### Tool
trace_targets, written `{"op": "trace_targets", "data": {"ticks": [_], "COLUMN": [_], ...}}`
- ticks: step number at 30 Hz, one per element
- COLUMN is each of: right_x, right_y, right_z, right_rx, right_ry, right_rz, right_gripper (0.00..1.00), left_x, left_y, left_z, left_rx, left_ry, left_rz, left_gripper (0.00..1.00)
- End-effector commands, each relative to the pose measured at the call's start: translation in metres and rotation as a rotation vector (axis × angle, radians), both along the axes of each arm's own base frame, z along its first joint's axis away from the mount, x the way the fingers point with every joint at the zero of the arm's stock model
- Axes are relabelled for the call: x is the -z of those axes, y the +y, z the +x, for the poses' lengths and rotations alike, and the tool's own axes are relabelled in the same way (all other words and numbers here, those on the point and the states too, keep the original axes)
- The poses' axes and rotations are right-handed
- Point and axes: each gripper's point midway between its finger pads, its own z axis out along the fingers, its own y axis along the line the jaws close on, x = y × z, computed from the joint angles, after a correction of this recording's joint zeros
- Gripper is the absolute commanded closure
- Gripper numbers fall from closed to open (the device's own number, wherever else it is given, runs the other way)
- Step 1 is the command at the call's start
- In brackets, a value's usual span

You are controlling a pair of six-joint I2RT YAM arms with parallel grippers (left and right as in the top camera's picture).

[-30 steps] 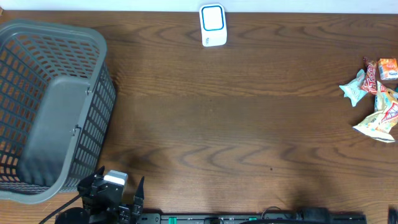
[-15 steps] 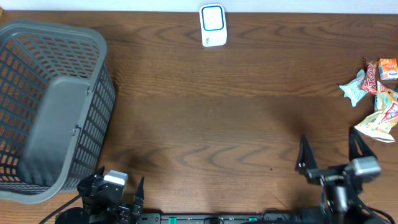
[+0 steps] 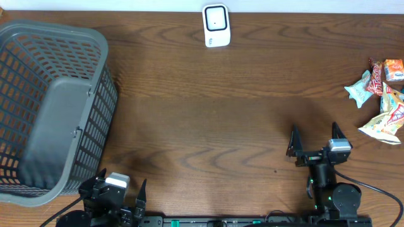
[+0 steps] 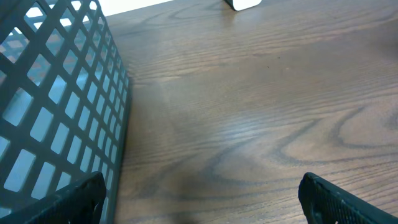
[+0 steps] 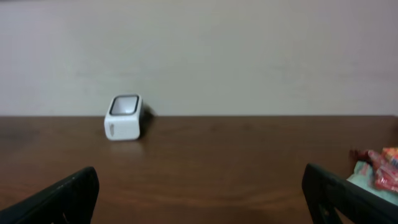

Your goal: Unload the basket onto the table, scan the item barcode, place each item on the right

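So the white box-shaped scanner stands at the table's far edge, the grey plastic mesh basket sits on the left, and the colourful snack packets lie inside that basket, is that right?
Not quite: the colourful snack packets are not in the grey plastic mesh basket; they lie on the brown wooden table at its right edge, as the overhead view shows. The rest holds.

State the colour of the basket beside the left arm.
The basket is dark grey, an open lattice of grid holes. The overhead view shows it best.
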Motion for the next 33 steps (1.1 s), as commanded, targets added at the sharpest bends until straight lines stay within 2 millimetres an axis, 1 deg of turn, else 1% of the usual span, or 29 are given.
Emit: {"op": "trace_targets", "data": {"ticks": [1, 2, 3, 5, 33], "right_x": [0.024, 0.03, 0.043, 0.038, 0.04], "right_y": [-0.004, -0.004, -0.004, -0.004, -0.005], "right_z": [0.003, 0.003, 0.002, 0.002, 0.002], "right_rx": [0.019, 0.018, 0.016, 0.019, 0.022], "right_ry": [0.051, 0.078, 0.13, 0.113, 0.12], "right_rz": [-0.002, -0.003, -0.003, -0.003, -0.003], "right_gripper": [0.01, 0.01, 0.01, 0.01, 0.01], "left_x": [-0.003, -0.003, -0.003, -0.003, -0.003], "left_y": [-0.001, -0.001, -0.001, -0.001, -0.001], "left_z": [0.0, 0.0, 0.0, 0.0, 0.0], "left_rx": [0.008, 0.008, 0.008, 0.008, 0.008], "left_ry": [-0.01, -0.01, -0.01, -0.01, -0.01], "left_rz": [-0.001, -0.001, -0.001, -0.001, -0.001], "left_gripper": [0.02, 0.02, 0.02, 0.02, 0.02]}}
